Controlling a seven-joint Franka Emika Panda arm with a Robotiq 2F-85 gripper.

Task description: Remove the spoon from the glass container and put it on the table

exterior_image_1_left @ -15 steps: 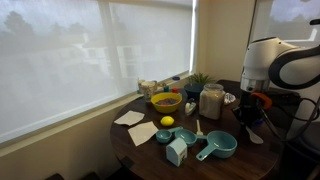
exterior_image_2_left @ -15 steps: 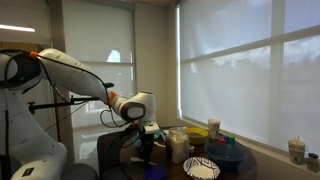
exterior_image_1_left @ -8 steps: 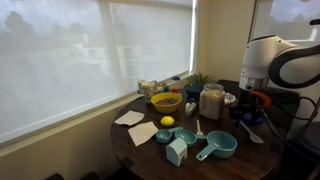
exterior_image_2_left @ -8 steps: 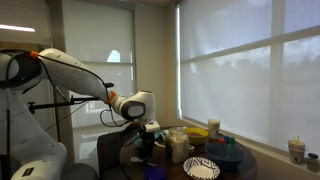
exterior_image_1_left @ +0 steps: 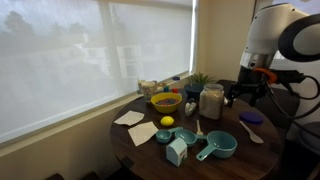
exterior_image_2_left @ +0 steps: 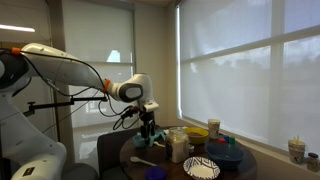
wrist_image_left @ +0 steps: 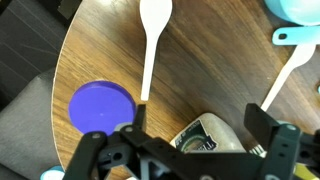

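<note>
- Since the spoon (wrist_image_left: pixel 150 50) lies flat on the table (wrist_image_left: pixel 220 55) in the upper centre of the wrist view, bowl toward the top edge and handle running down the frame, the main job looks done to me. It is out of the glass container (exterior_image_1_left: pixel 211 101) and resting on the wood.
- In an exterior view the spoon (exterior_image_1_left: pixel 252 133) shows at the lower right of the frame, near a purple lid (exterior_image_1_left: pixel 251 116) and apart from the glass container at centre right.
- Little seems left, as I judge it: the arm only has to draw clear.
- The gripper (wrist_image_left: pixel 197 115) hangs over the table with its jaws spread wide and nothing between them. Its dark fingers (wrist_image_left: pixel 135 128) fill the bottom of the wrist view.
- In both exterior views the arm reaches in over the table's edge with the wrist pointing down. The gripper (exterior_image_2_left: pixel 148 126) sits well above the tabletop, close beside the glass container (exterior_image_2_left: pixel 178 146).
</note>
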